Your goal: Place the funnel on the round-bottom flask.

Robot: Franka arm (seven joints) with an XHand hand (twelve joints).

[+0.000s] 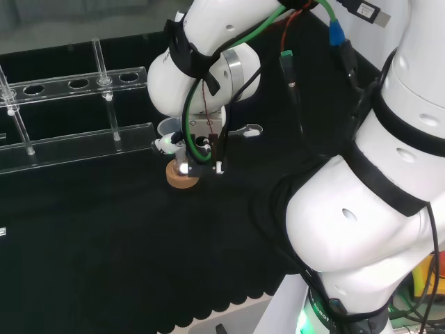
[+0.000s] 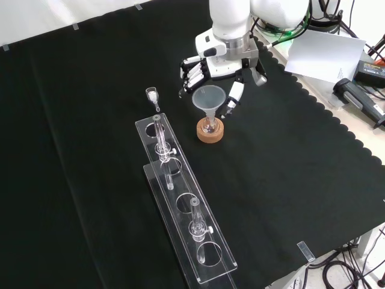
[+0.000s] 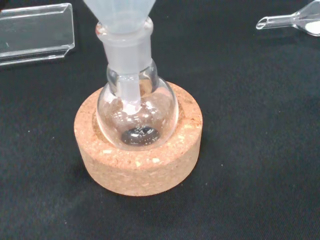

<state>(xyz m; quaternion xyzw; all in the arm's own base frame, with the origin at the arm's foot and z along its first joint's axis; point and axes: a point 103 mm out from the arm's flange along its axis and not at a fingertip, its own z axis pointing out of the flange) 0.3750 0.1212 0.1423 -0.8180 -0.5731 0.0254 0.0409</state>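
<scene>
Nearly done, by the look of it.

Nearest in the front view: a long clear rack (image 2: 180,205) with a few thin tubes standing in it. Not part of the job.

Just past the rack's far end: a cork ring (image 2: 209,133) on the black cloth (image 2: 90,150), with the round flask (image 3: 136,112) sitting upright in its hollow. Small dark patch (image 3: 141,135) at the bottom of the flask is just the cloth showing through.

Next up: the funnel (image 2: 209,96). Sits in the neck of the flask, stem reaching down into the round belly, as seen close up in the wrist view. Looks straight, not tipped.

Off to the left in the front view, a small glass scoop (image 2: 153,95), lying apart from the ring.

Farthest: the hand (image 2: 219,66), right behind and around the funnel's wide cup. Cannot tell if gripping the funnel or already let go; too close together to see a gap or a touch.

So, probably the last step: letting go. Calls for opening up gently, then pulling straight up and away. Best not to bump the cup on the way out. Could tip the funnel, or knock the flask out of the ring.
</scene>
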